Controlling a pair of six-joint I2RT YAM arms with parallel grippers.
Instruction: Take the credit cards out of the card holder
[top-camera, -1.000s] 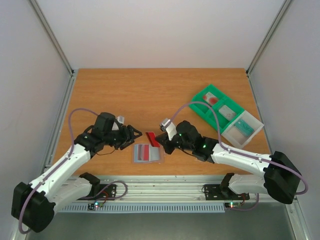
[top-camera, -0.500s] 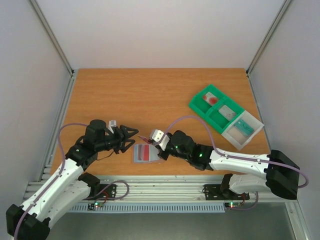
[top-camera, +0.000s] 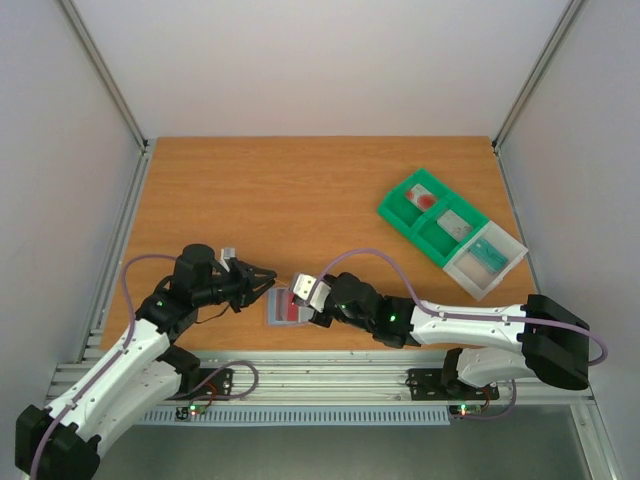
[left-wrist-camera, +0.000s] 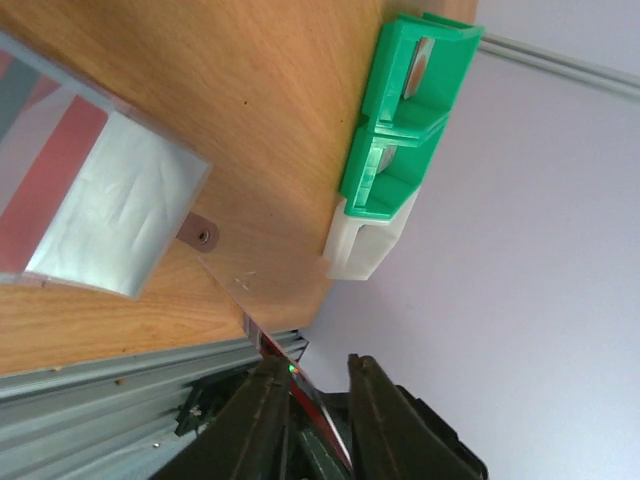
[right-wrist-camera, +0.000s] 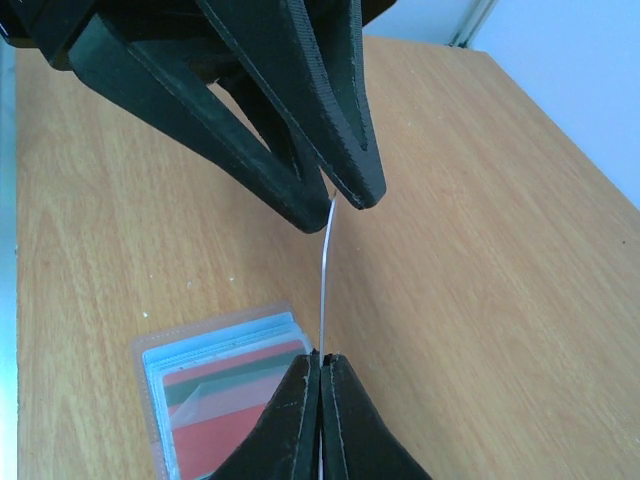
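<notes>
Pinched tight in right gripper (right-wrist-camera: 320, 355): one credit card (right-wrist-camera: 325, 280), edge-on above the open card holder (right-wrist-camera: 220, 390) at near edge of table (top-camera: 300, 180) — presented for handover. Left gripper (left-wrist-camera: 313, 365) narrowly spread astride its far end — not yet clamped.

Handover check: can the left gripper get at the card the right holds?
Likely yes: the card sticks out free beyond the right gripper, and the left gripper straddles its far edge.

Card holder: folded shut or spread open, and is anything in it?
Spread open: the card holder lies flat on the table, both inner panels up. Red and grey cards show in one panel.
</notes>
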